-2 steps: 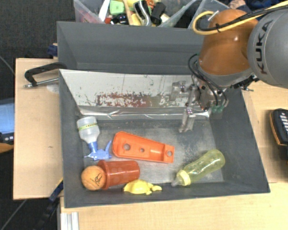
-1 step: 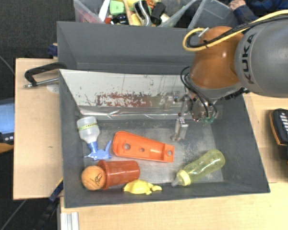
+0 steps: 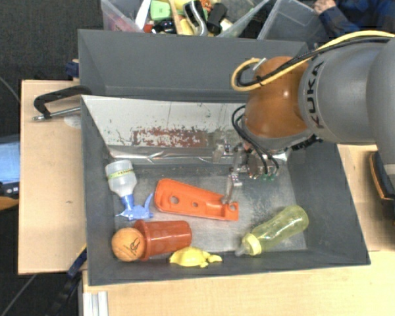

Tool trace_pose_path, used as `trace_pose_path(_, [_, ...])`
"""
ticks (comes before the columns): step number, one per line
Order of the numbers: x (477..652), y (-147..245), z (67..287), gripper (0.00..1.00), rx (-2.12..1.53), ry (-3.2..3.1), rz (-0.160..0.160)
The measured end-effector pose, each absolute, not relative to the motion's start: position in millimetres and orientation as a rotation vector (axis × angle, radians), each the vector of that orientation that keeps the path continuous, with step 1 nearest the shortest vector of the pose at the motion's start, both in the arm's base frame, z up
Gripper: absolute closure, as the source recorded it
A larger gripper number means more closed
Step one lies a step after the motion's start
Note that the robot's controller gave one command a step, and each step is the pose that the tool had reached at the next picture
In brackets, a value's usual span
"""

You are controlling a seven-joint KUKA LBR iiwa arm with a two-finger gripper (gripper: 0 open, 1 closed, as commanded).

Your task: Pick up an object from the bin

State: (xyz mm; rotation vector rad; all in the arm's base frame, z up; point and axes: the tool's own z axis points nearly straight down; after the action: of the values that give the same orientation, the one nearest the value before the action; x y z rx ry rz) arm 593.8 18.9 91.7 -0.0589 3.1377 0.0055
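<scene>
My gripper (image 3: 233,191) hangs down from under the arm's orange cover, in the middle of the bin. Its tip is just above the right end of a flat orange plastic piece (image 3: 187,201) with holes in it, which lies slantwise on the bin floor. Whether the tip touches the piece cannot be told. To the lower right of the gripper lies a pale yellow-green bottle (image 3: 278,228) on its side, neck towards the front.
A small clear bottle with a pale green band (image 3: 120,177) and a blue spray head lies at the left. Along the front are a red cylinder (image 3: 163,236), an orange ball (image 3: 126,244) and a yellow toy turtle (image 3: 193,258).
</scene>
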Motion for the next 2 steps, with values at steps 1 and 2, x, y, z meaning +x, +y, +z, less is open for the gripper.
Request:
trace_pose_path(1, [596.1,24.0,84.8,0.0,-0.126,3.133,0.006])
trace_pose_path(2, [561.8,33.0,74.2,0.0,-0.101,3.133,0.008])
